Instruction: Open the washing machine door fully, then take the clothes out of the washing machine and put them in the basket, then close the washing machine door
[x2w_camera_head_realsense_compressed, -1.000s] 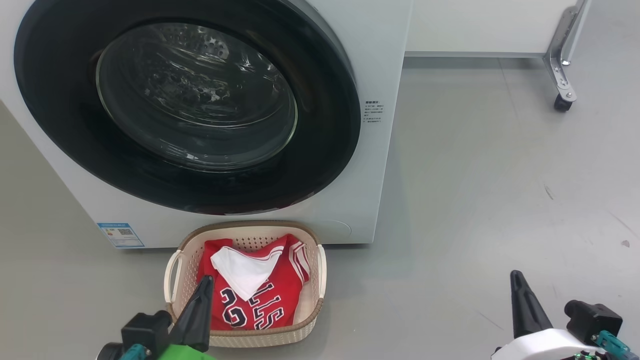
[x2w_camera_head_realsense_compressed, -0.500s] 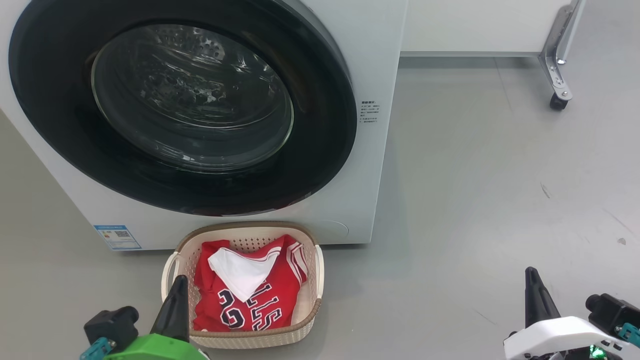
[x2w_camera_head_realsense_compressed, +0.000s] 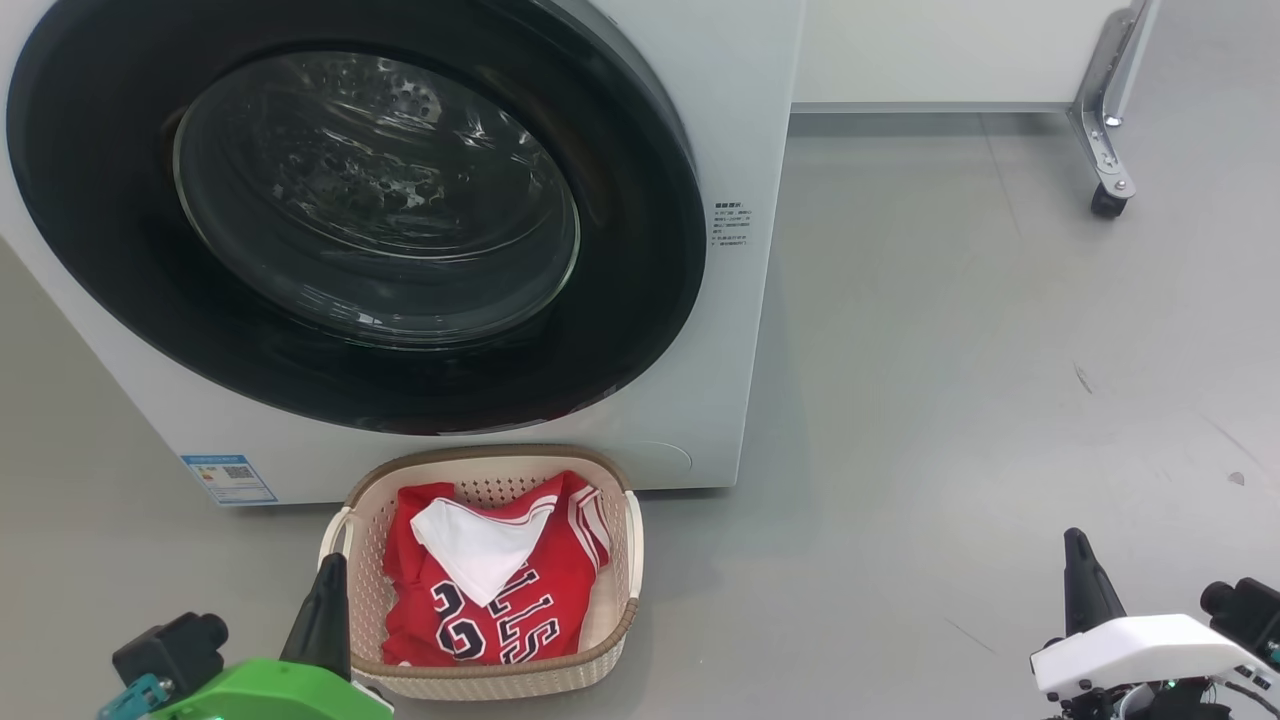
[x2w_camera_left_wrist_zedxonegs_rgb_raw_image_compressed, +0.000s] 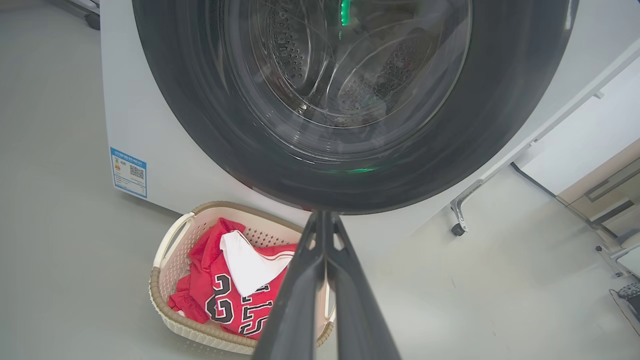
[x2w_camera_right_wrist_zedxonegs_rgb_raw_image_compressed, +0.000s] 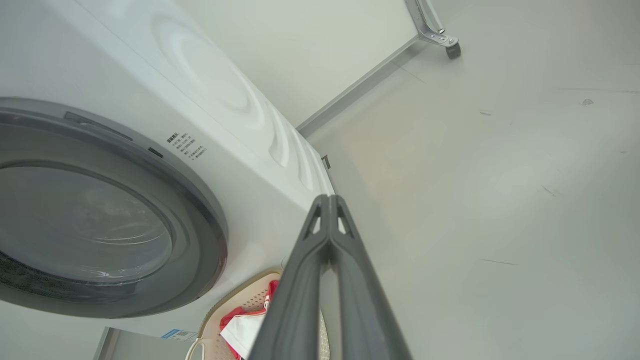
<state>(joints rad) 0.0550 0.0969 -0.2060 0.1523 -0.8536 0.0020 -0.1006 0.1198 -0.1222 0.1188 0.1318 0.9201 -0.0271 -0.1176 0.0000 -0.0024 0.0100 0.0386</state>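
At six o'clock of the closed washing machine door (x2w_camera_head_realsense_compressed: 640, 300), the clothes (x2w_camera_head_realsense_compressed: 500, 605) are lying in the basket (x2w_camera_head_realsense_compressed: 626, 590) while the left gripper (x2w_camera_head_realsense_compressed: 328, 585) and right gripper (x2w_camera_head_realsense_compressed: 1079, 562), clenched empty, are retreating toward seven and five o'clock, suggesting the task is ending

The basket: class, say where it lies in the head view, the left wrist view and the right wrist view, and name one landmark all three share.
Head view: the basket sits low, left of centre, below the washing machine door.
Left wrist view: basket at lower left, below the door.
Right wrist view: basket at the bottom edge, left of centre, partly cut off.
Shared landmark: the red clothes inside it.
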